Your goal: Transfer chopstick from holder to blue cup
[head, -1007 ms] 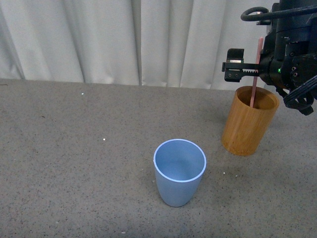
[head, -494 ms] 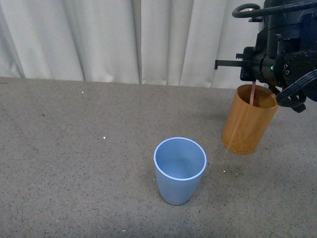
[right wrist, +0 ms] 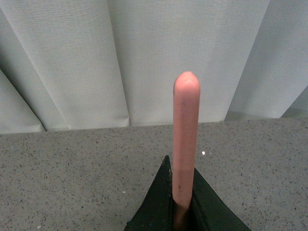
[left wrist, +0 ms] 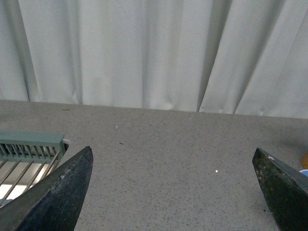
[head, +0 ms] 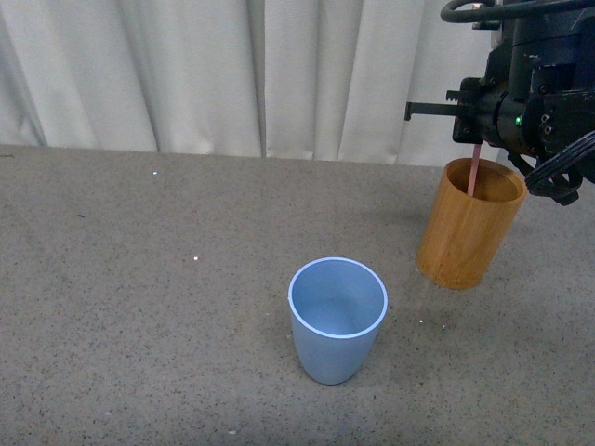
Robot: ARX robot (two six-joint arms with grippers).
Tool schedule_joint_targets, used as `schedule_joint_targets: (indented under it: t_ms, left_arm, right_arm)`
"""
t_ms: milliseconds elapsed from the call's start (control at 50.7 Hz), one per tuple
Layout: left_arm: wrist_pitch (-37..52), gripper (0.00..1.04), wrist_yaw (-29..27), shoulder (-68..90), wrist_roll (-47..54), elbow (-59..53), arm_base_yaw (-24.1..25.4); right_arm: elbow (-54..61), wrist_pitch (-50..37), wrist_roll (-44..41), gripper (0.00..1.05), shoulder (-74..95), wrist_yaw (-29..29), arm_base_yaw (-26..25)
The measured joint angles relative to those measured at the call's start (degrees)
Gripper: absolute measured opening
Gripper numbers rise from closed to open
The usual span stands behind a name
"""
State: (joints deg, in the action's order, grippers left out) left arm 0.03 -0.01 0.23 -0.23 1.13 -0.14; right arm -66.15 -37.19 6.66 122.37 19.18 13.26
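The bamboo-grain holder [head: 468, 225] stands at the right of the table in the front view. My right gripper [head: 474, 125] hangs just above its rim, shut on the salmon-pink chopstick [head: 474, 173], whose lower end still reaches down inside the holder. In the right wrist view the chopstick [right wrist: 185, 139] rises upright from between the closed black fingers [right wrist: 156, 204]. The light-blue cup [head: 337, 319] stands empty nearer the front, left of the holder. My left gripper [left wrist: 173, 185] shows only in the left wrist view, open over bare table.
A white curtain [head: 232, 74] hangs along the back edge of the grey speckled table [head: 139, 307]. A pale green slatted rack [left wrist: 29, 149] lies at the table's edge in the left wrist view.
My right gripper has risen a little with the chopstick. The holder and blue cup have stayed put.
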Motion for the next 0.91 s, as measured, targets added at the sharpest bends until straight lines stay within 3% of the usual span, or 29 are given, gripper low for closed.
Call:
schedule_joint_targets:
  t_ms: [908]
  left_arm:
    - [0.0, 0.98, 0.0, 0.0, 0.0, 0.0, 0.0]
  right_arm:
    - [7.6, -2.8, -1.0, 0.02, -18.6, -2.4, -1.3]
